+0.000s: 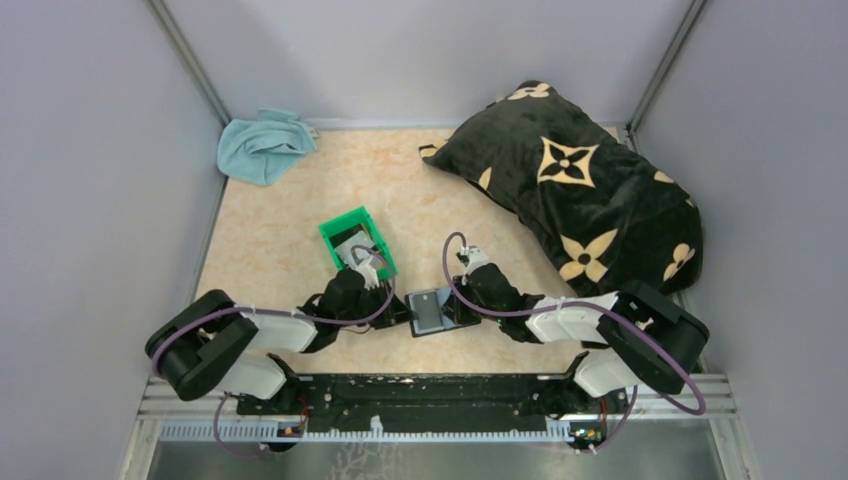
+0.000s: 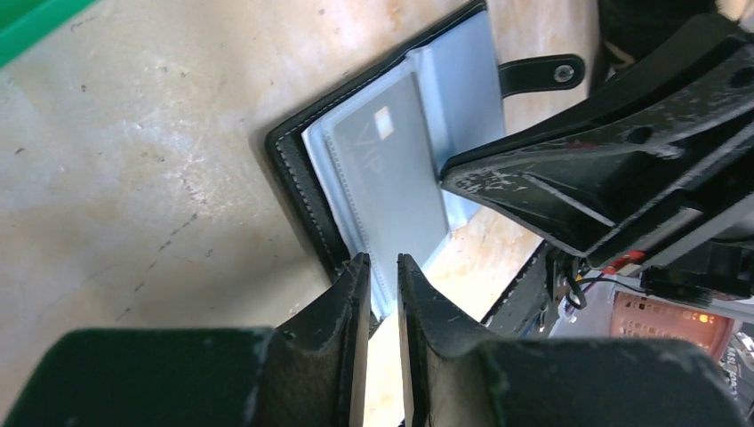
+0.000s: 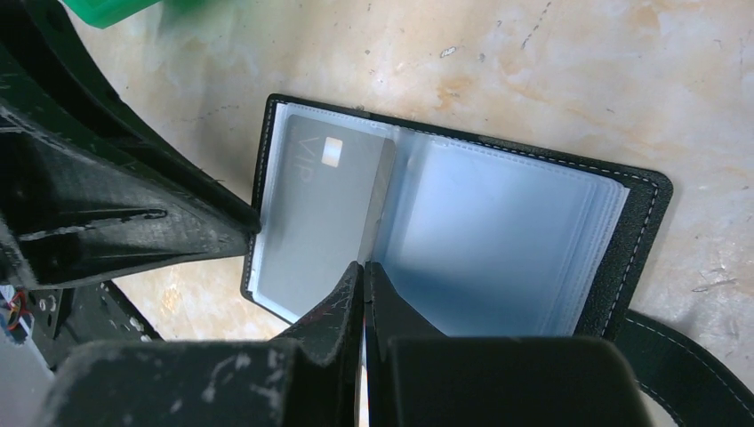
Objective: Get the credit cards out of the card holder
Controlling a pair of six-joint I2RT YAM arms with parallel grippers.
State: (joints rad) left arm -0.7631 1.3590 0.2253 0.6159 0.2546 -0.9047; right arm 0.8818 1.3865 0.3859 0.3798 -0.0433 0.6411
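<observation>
The card holder (image 1: 432, 312) lies open on the table between my grippers, black cover (image 3: 642, 233) with grey-blue plastic sleeves. A grey credit card marked VIP (image 3: 311, 205) sits on its left page, its inner edge lifted; it also shows in the left wrist view (image 2: 391, 169). My right gripper (image 3: 363, 267) is shut tight at that card's lower inner corner, seemingly pinching it. My left gripper (image 2: 383, 265) has its jaws a narrow gap apart, empty, at the holder's outer edge (image 2: 293, 169). A pale card (image 1: 352, 248) lies in the green bin (image 1: 345, 222).
A black pillow with tan flower marks (image 1: 575, 185) fills the back right. A light blue cloth (image 1: 262, 145) lies at the back left corner. The holder's snap strap (image 2: 542, 73) sticks out at one side. Grey walls close in the table.
</observation>
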